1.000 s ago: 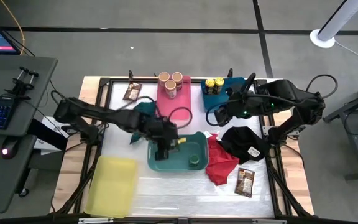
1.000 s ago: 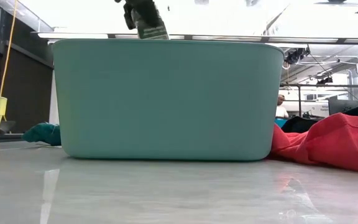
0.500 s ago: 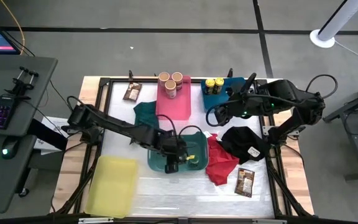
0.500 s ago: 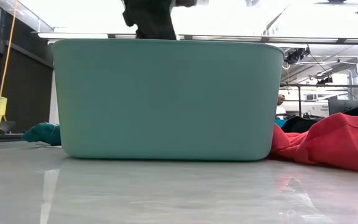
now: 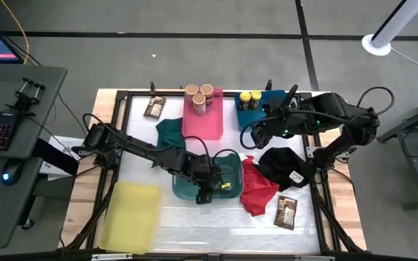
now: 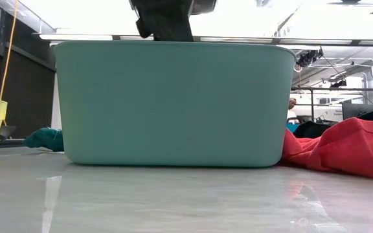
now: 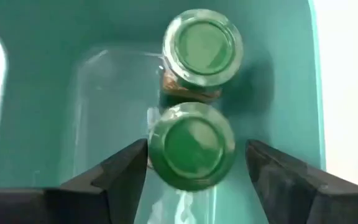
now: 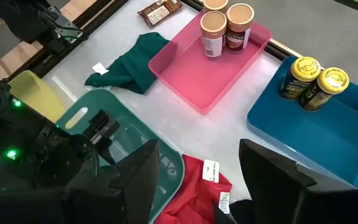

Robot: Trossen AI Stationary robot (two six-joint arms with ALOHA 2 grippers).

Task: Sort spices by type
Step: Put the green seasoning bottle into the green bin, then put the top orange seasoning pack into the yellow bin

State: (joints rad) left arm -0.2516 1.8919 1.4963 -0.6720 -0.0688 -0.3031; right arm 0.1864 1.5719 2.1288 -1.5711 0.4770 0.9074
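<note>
Left gripper (image 5: 206,190) down inside the teal bin (image 5: 187,190), fingers (image 7: 114,177) spread, gripping nothing.

Around it: dark green cloth (image 5: 170,133) beside the pink bin (image 5: 205,127); red cloth (image 5: 256,190) against the teal bin's right side, black cloth (image 5: 285,165) next to that; yellow bin (image 5: 130,215) near the front left of the desk (image 5: 194,225). Two green-lidded jars (image 7: 194,143) stand upright in the teal bin, touching, the nearer one between the fingers with a gap on each side. Three tan-lidded jars (image 5: 199,96) sit at the pink bin's far end; two yellow-lidded jars (image 5: 250,99) in the blue bin (image 5: 256,116). One brown packet (image 5: 153,107) lies at the back left, another (image 5: 287,212) at the front right. Right gripper (image 5: 256,133) hovers by the blue bin, fingers (image 8: 138,177) apart, empty.
</note>
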